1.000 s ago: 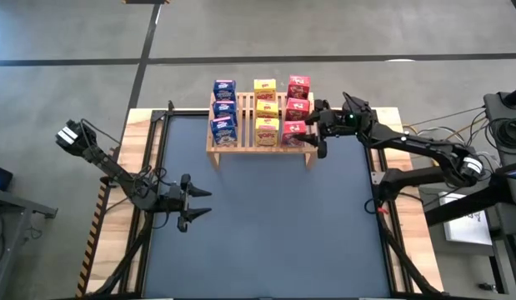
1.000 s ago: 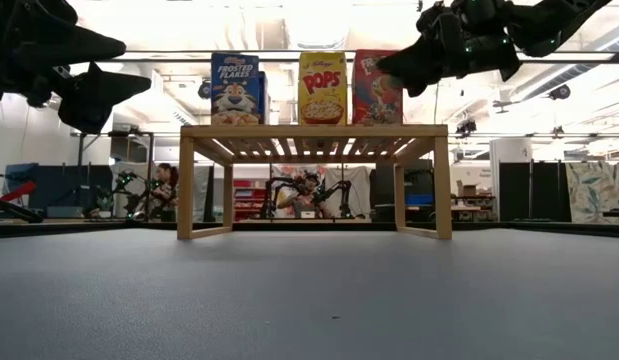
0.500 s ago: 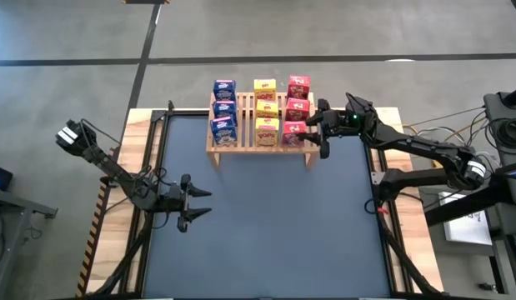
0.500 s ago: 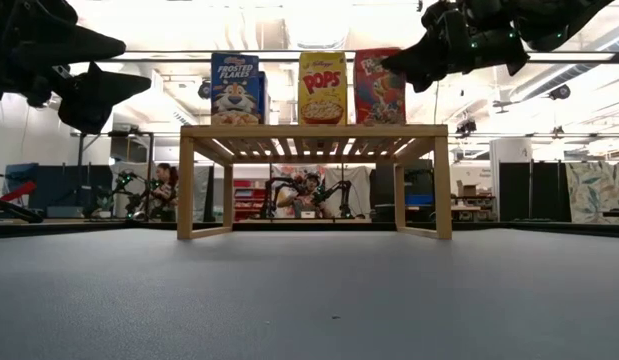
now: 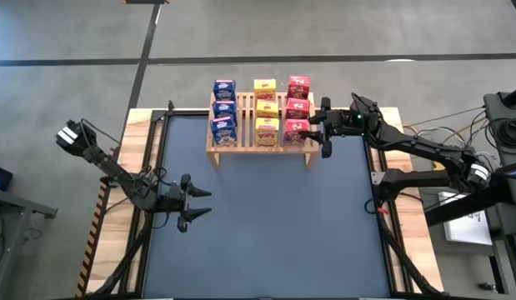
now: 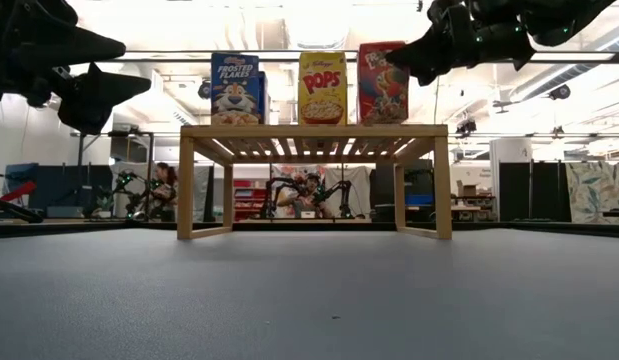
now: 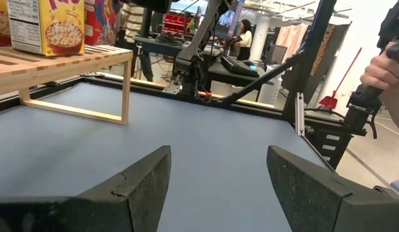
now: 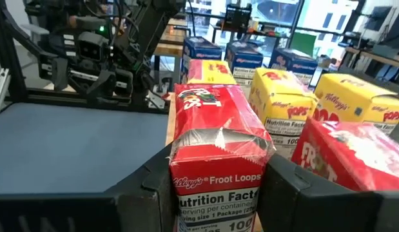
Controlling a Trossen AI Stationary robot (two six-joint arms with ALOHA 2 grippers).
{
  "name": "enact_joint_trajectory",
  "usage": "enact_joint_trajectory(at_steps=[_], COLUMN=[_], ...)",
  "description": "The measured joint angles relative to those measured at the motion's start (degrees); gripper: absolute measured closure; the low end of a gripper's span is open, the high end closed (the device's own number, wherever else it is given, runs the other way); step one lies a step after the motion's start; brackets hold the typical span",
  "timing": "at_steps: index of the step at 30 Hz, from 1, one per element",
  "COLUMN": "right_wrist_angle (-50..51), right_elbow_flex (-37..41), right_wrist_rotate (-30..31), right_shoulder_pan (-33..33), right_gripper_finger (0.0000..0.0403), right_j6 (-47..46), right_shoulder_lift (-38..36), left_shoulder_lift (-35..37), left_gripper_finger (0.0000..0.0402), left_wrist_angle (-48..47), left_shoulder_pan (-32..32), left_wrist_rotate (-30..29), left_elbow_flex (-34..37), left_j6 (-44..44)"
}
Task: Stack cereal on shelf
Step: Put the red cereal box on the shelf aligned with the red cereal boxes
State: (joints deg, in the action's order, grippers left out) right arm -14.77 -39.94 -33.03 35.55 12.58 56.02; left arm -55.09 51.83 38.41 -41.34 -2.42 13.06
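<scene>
Froot Loops box (image 8: 215, 158), the front one of the red column, sits clamped between the right fingers (image 8: 154, 193), one dark pad on each side face. From above it shows at the rack's front right corner (image 5: 296, 130), and in the low view (image 6: 382, 83) its base is clear of the slats and the box leans slightly, where a second ago it stood lower and straight on the wooden shelf (image 6: 314, 131). The right gripper (image 5: 318, 136) has shifted a little away from the rack's middle since then, and its fingers have narrowed onto the carton.

Just beyond the held box stand the two other red boxes (image 5: 298, 97), then the yellow Pops column (image 5: 266, 108), then the blue Frosted Flakes column (image 5: 223, 108) farthest from the right fingers, all on the shelf's slatted top at the far end of the counter (image 5: 266, 225).

The left gripper (image 5: 193, 204) hangs well away over the counter's near left part, its fingers (image 7: 138, 180) spread wide with nothing between them, unchanged from the earlier frames. A person's hand (image 7: 383, 67) shows in the room beyond them.
</scene>
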Motion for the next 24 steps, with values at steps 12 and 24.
enact_joint_trajectory(at_steps=[12, 24], right_wrist_angle=[2.9, 2.9], right_elbow_flex=[0.0, 0.0], right_wrist_rotate=[1.4, 1.6], right_shoulder_pan=[0.0, 0.0], right_gripper_finger=[0.0253, 0.0193], right_j6=[1.1, 1.0], right_shoulder_lift=[-0.2, -0.2], left_shoulder_lift=[0.0, 0.0], left_gripper_finger=[0.0161, 0.0161], left_wrist_angle=[-0.2, -0.1], left_shoulder_pan=[0.0, 0.0], left_wrist_rotate=[0.3, 0.4], left_elbow_flex=[0.0, 0.0], left_j6=[0.1, 0.2])
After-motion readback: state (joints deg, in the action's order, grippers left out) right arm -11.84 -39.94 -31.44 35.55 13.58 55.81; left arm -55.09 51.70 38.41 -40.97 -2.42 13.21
